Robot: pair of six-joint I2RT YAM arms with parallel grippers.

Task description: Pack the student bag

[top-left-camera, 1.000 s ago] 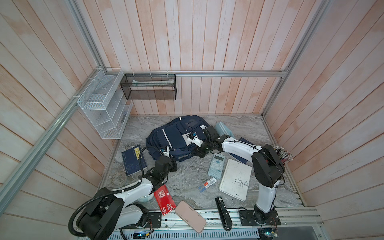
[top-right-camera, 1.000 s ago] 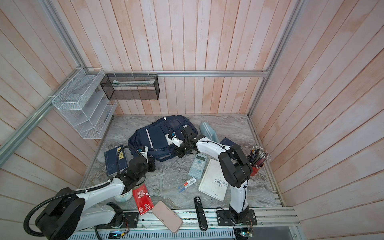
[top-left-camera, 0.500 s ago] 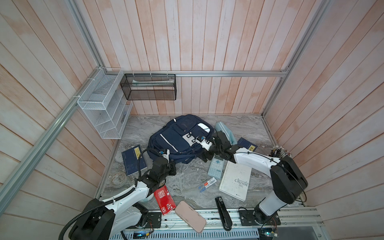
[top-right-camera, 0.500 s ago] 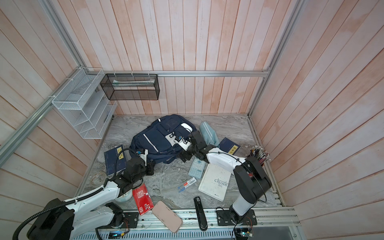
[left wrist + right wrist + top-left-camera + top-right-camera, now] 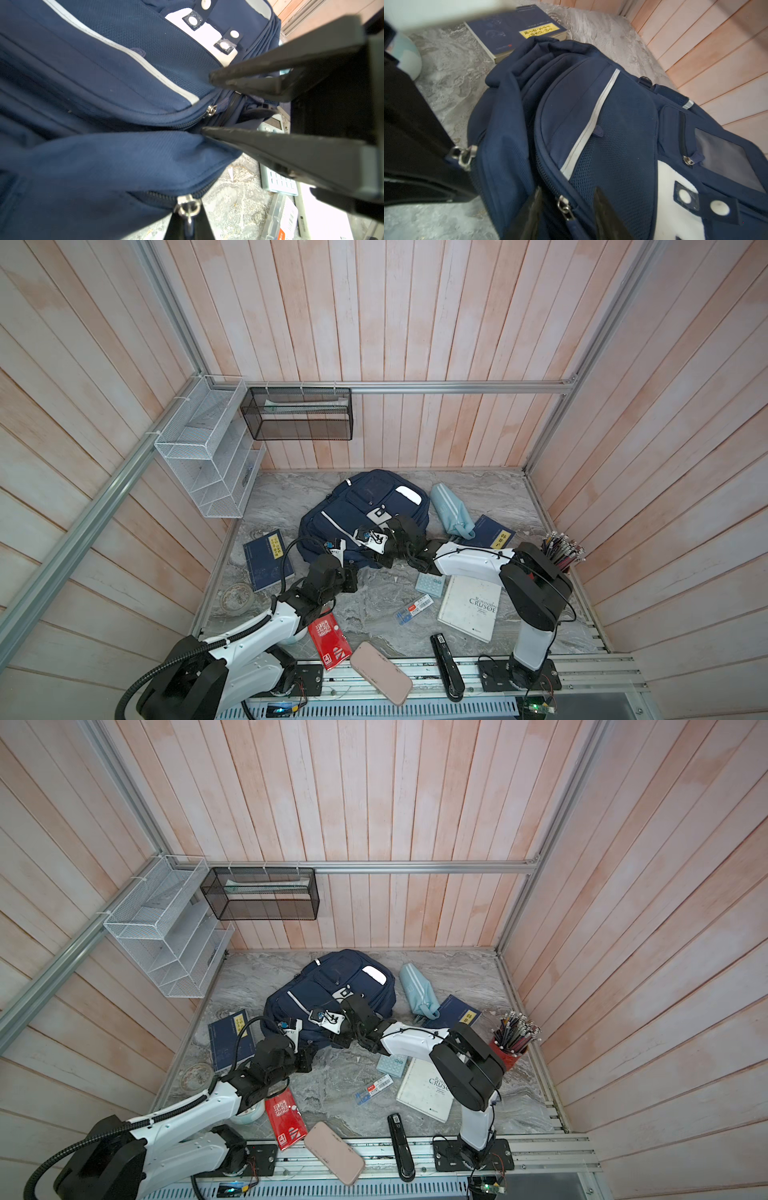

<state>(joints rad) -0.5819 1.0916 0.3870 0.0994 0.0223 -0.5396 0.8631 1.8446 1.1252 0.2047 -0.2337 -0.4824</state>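
While the bag point(image 5: 365, 506) lies on the worktop point(image 5: 286, 506) with its front pockets up, both arms reach its near edge. The left tool point(image 5: 188, 219) is clamped tight on a zip pull point(image 5: 188, 204) at that edge, with the bag's fabric bunched just above. The right tool point(image 5: 567, 194) stands partly spread against the bag's front, its fingers point(image 5: 270, 64) on either side of a second pull point(image 5: 564, 205), gripping nothing. A pale pouch point(image 5: 451, 510) lies just beside the bag, and a blue book point(image 5: 268, 560) lies near its opposite side.
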